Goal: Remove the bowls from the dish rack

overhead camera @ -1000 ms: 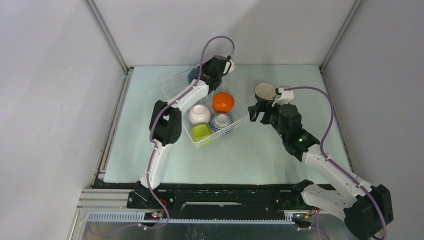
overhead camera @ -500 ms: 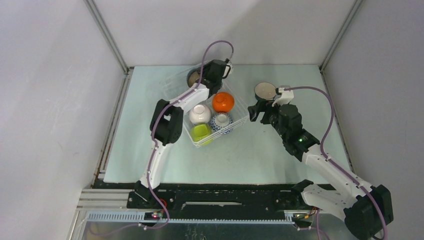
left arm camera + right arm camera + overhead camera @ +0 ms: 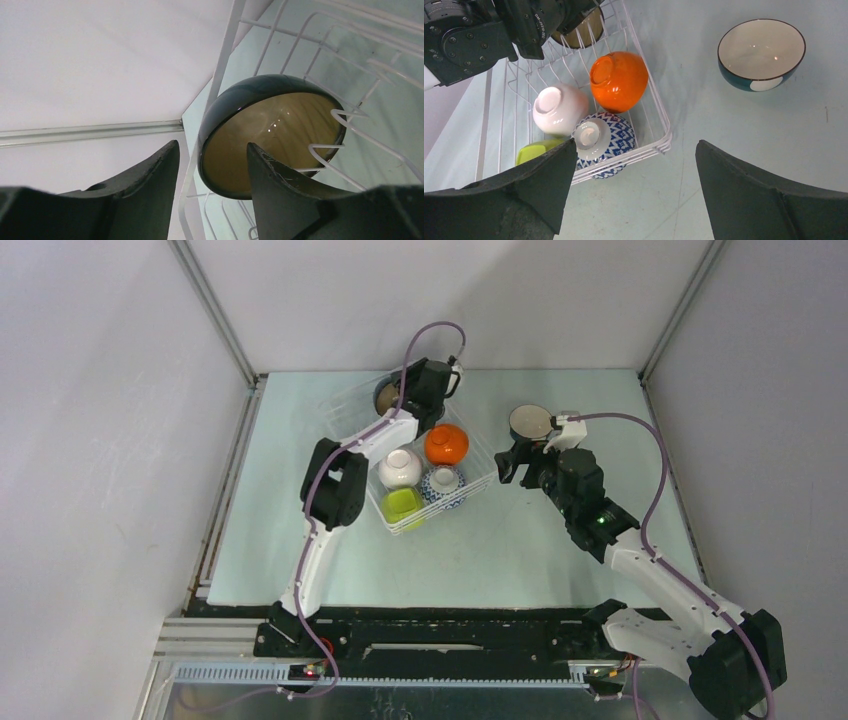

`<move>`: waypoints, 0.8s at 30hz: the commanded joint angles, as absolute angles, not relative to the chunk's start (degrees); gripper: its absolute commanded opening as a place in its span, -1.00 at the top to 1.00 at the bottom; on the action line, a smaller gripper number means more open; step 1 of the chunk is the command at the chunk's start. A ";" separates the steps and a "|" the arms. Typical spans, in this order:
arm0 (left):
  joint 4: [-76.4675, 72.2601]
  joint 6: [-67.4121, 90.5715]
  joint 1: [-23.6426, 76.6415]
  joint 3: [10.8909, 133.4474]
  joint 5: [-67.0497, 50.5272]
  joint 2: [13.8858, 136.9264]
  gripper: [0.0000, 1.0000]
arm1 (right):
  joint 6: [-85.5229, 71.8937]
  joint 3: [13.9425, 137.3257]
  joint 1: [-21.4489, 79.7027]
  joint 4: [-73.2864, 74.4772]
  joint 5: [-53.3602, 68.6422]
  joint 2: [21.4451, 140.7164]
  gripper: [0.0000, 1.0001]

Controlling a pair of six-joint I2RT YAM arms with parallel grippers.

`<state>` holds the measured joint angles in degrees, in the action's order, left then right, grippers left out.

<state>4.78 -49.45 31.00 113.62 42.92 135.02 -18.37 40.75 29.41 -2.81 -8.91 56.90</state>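
Straddles with the unclenched left hand (image 3: 211,147) the rim of the dark blue round bowl (image 3: 250,97) lying sideways in the white wire dish rack (image 3: 663,135) beside an orange bowl (image 3: 621,82), a white bowl (image 3: 559,110), a blue-patterned bowl (image 3: 616,137) and a lime green bowl (image 3: 536,151), with the right hand (image 3: 635,144) spread wide near the teal bowl (image 3: 760,52) on the worktop (image 3: 749,150).

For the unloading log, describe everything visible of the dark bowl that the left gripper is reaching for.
The dark bowl is small and round, glossy like glazed ceramic, nearly black outside and streaky tan-yellow inside. It lies tipped on its side in the far left corner of the dish rack, mouth towards the gripper, with white rack wires crossing its lower right rim. The left gripper straddles its rim, one finger inside and one outside with a gap showing, so it is not yet clamped. No chips or cracks show.
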 commanded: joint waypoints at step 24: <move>2.18 -49.71 27.86 115.13 42.70 137.09 0.77 | -18.88 40.61 29.90 -4.75 -9.15 55.54 -0.89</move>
<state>3.31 -50.11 28.27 113.65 43.38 136.77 -18.37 40.75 29.41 -2.81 -8.71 56.88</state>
